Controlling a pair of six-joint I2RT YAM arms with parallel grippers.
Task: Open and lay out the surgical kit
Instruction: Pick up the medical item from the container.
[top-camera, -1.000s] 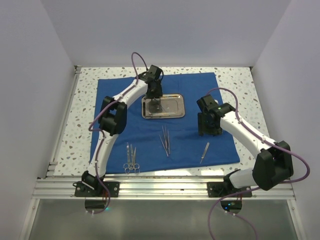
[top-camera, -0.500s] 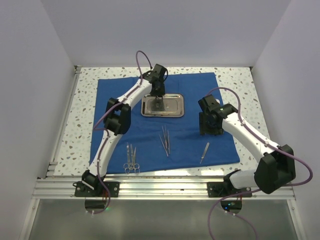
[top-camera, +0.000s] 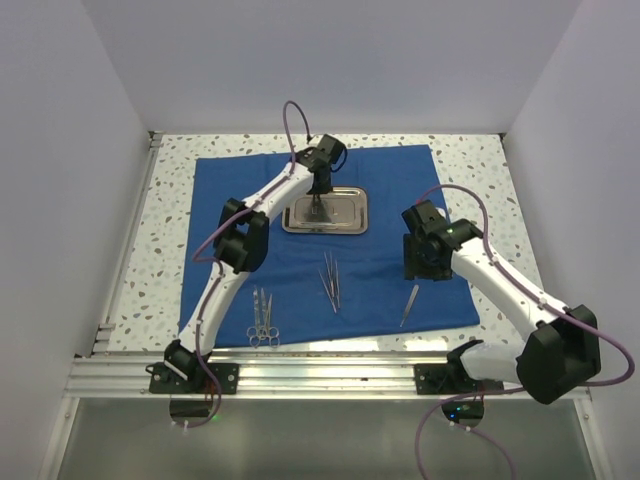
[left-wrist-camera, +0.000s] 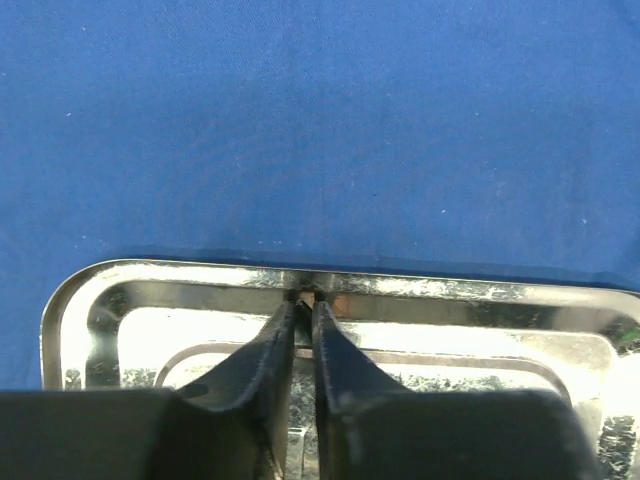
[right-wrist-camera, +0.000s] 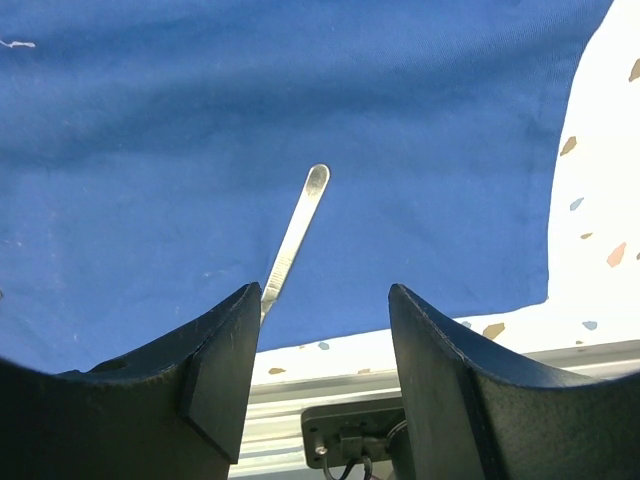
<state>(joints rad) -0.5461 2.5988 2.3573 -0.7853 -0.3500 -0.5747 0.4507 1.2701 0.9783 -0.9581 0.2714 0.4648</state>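
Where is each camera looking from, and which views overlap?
Top external: above and behind the bases, looking down on the blue cloth; left arm and right arm visible.
Left wrist: over the steel tray, facing its far rim; left end effector pinches that rim.
Right wrist: above the cloth's near right corner, looking down; open right end effector above a silver instrument.
Shared: top and left wrist show the tray; top and right wrist, the instrument.
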